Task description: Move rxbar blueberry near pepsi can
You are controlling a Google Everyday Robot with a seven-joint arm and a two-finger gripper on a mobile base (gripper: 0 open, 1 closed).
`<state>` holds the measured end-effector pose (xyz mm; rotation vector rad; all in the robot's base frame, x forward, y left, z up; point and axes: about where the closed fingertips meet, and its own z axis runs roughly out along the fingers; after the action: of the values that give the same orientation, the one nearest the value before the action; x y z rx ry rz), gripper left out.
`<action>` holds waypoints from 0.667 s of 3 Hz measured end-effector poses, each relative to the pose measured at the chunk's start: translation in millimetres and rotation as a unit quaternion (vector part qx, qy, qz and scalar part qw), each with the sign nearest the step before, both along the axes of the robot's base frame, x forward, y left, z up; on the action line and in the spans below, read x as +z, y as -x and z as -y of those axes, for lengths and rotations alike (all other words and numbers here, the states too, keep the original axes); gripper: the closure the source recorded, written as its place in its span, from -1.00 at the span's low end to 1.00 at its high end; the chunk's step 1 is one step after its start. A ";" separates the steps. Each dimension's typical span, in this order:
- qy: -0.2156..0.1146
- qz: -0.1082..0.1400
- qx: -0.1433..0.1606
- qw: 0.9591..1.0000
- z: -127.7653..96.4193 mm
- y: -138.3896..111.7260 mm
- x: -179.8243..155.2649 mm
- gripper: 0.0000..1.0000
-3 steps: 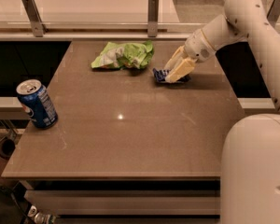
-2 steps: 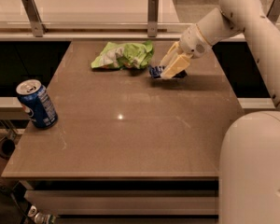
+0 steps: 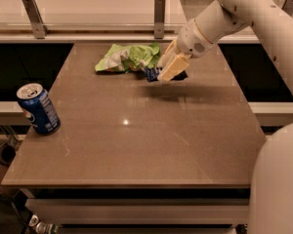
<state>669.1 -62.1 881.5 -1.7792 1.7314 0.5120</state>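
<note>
- Pinching the rxbar blueberry [image 3: 151, 74] near its middle, the jaws of the gripper [image 3: 164, 74] hold it at the far side of the bench [image 3: 136, 145], just beside the green chip bag [image 3: 127, 57]. Judging by the shadow, it hangs a little above the surface.
- The pepsi can [image 3: 38, 108] stands upright at the bench's left edge, well apart from the bar.
- The bar looks light, flat and fairly stiff inside a slick wrapper, so it may pivot or slip in an end grip.
- A hold across its narrow width near the middle seems safer — firm, not crushing.
</note>
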 end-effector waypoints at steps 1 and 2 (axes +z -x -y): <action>0.027 -0.001 0.008 1.000 -33.7 26.7 3.3 1.00; 0.026 -0.003 0.013 1.000 -46.9 20.0 -3.3 1.00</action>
<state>649.2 -15.2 878.2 -1.8406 1.7426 0.4886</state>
